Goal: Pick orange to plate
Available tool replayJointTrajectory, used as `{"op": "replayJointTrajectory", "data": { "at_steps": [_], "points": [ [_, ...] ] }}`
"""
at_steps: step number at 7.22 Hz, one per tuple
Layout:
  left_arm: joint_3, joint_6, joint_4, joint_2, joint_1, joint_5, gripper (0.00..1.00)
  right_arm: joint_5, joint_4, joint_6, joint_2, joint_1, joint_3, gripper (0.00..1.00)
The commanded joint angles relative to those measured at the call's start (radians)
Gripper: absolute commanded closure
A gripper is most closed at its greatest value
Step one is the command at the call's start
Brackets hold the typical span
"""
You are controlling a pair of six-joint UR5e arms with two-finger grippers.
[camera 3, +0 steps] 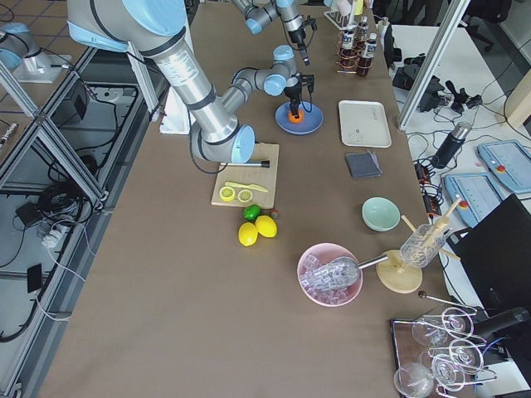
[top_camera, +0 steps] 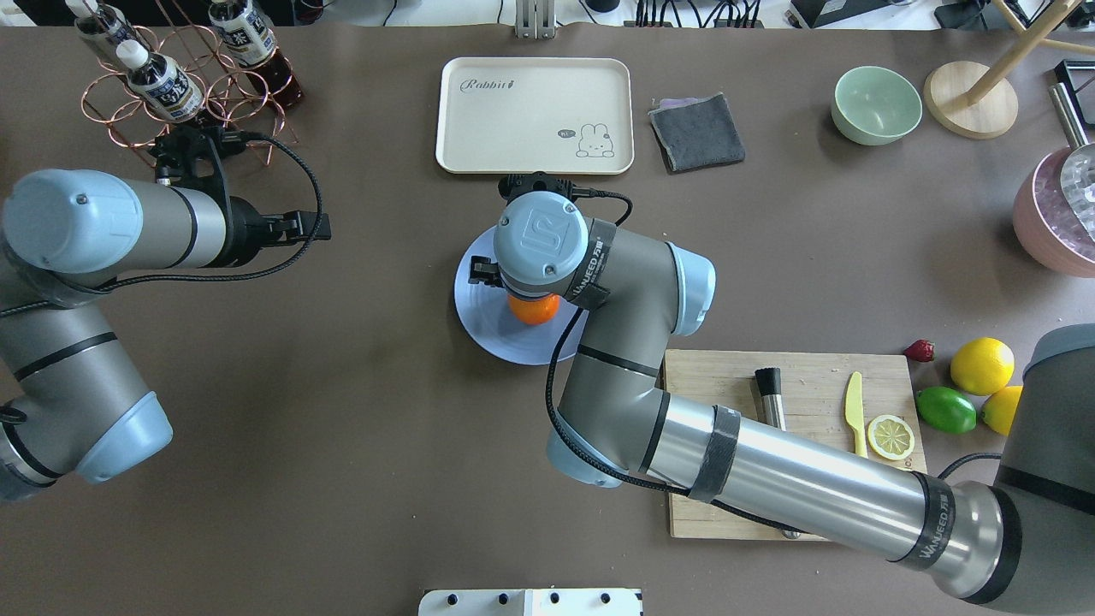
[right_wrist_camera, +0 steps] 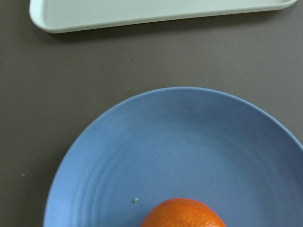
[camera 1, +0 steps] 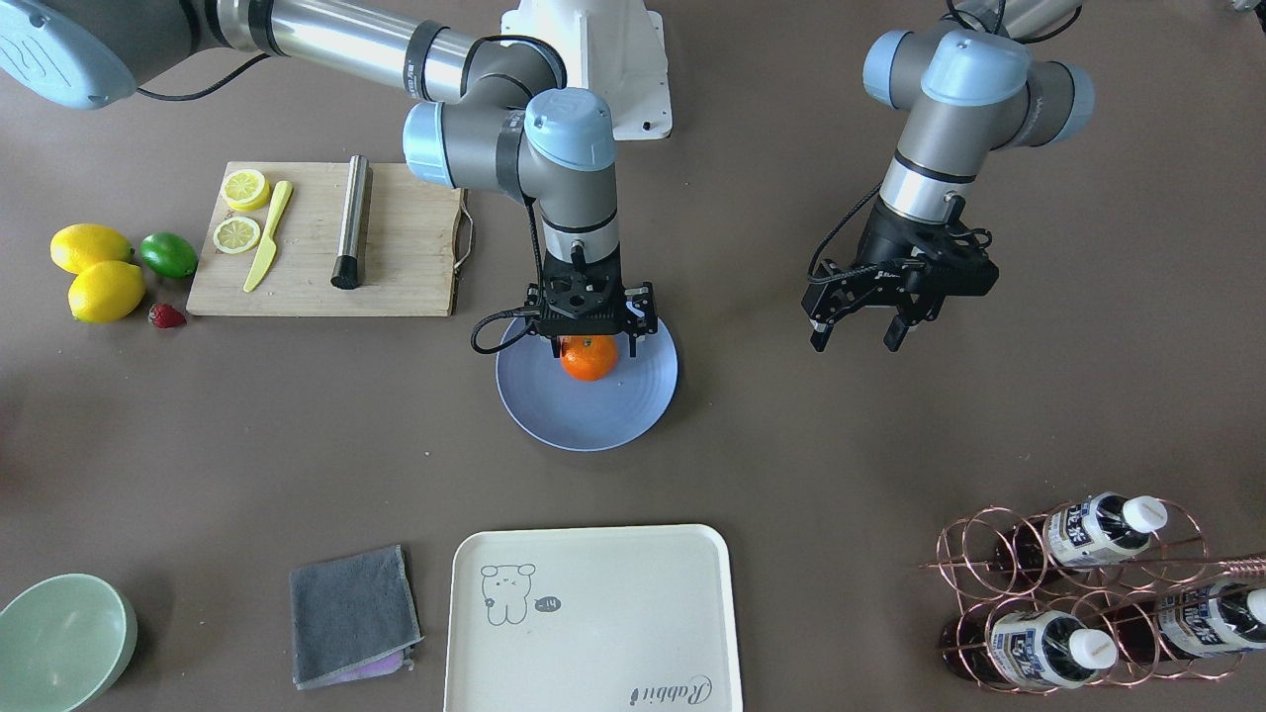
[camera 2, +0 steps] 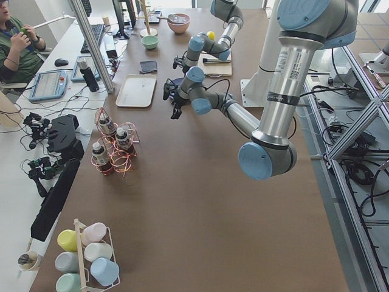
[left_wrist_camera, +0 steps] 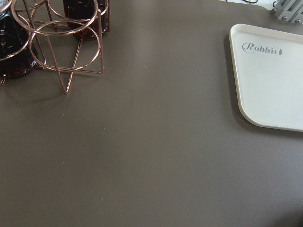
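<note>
The orange [camera 1: 589, 360] rests on the blue plate [camera 1: 593, 415], toward the rim nearest the robot. My right gripper [camera 1: 591, 344] points straight down just above it, open, with one finger on each side of the fruit and a little gap to it. In the overhead view the right wrist hides most of the orange [top_camera: 533, 310] and part of the plate [top_camera: 496, 335]. The right wrist view shows part of the orange against the plate [right_wrist_camera: 189, 142], with bare table and the tray's edge beyond. My left gripper [camera 1: 857, 341] hangs open and empty over bare table, well off to the plate's side.
A cream tray [camera 1: 593, 618] and grey cloth [camera 1: 351, 613] lie beyond the plate. A cutting board [camera 1: 326, 242] with lemon slices, knife and metal rod, then lemons [camera 1: 104, 289] and a lime [camera 1: 168, 254], sit on the right arm's side. A copper bottle rack [camera 1: 1088, 593] stands near the left arm.
</note>
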Motion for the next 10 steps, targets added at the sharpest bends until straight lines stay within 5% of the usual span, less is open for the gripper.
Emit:
{"op": "replayJointTrajectory", "data": {
  "at_steps": [1,3,5,9,10],
  "points": [
    [-0.018,0.035,0.002,0.037,-0.072,-0.177,0.02,0.092,-0.221,-0.027,-0.039,0.071,0.213,0.0],
    [-0.073,0.218,0.005,0.149,-0.147,-0.272,0.02,0.188,-0.349,-0.195,-0.211,0.168,0.452,0.0],
    [-0.083,0.457,0.007,0.266,-0.315,-0.358,0.02,0.338,-0.348,-0.478,-0.428,0.359,0.55,0.0],
    [-0.048,1.127,0.405,0.276,-0.74,-0.451,0.02,0.637,-0.343,-1.189,-0.753,0.846,0.498,0.0],
    [-0.005,1.203,0.416,0.275,-0.815,-0.484,0.02,0.688,-0.342,-1.333,-0.806,0.952,0.436,0.0]
  ]
}}
